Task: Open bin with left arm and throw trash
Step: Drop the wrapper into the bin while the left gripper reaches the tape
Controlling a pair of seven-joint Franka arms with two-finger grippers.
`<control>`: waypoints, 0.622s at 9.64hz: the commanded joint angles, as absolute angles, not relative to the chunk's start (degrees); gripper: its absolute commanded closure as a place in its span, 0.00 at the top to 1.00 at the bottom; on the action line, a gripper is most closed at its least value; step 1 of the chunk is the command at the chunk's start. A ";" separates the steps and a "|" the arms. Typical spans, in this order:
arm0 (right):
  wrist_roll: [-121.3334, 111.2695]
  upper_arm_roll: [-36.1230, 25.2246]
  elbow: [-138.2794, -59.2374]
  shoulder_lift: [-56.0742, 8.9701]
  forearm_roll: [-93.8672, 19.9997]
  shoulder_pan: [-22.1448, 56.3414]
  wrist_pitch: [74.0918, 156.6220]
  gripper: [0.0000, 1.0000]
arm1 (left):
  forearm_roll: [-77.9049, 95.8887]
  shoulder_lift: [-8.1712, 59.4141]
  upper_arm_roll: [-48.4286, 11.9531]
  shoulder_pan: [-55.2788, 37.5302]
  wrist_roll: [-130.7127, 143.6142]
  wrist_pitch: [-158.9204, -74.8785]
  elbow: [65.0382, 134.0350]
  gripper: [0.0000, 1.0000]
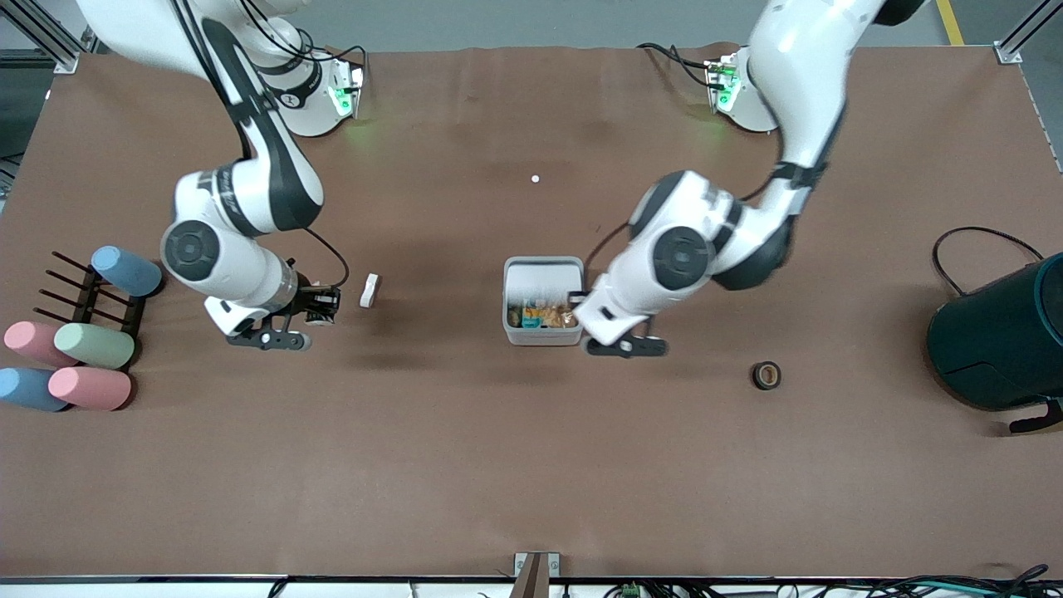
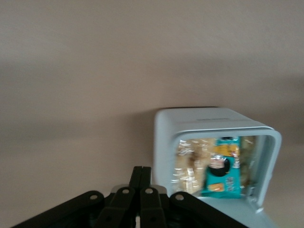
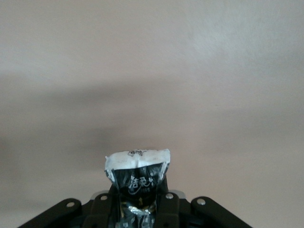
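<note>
The white-grey bin stands mid-table with its lid open, and colourful wrappers show inside. It also shows in the left wrist view. My left gripper is shut and empty, right beside the bin's rim toward the left arm's end; its shut fingertips show in the left wrist view. My right gripper is shut on the crumpled black wrapper, well above the table toward the right arm's end. The white piece lies beside that gripper. The dark tape roll lies nearer the front camera than the bin, toward the left arm's end.
A large dark teal container stands at the left arm's end of the table. Pastel cylinders and a black rack sit at the right arm's end. A tiny white dot lies farther from the front camera than the bin.
</note>
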State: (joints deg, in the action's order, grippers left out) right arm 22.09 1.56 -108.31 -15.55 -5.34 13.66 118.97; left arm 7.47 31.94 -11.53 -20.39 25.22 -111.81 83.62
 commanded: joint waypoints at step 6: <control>53.42 1.32 -81.93 -29.77 -9.32 33.63 123.35 0.03 | -11.34 34.63 -11.69 -0.73 -3.90 -131.66 96.54 1.00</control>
State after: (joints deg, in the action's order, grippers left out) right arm 50.84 1.93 -87.90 -23.32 -8.84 31.20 120.58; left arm -10.25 35.16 -11.16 -3.12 0.93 -123.52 90.33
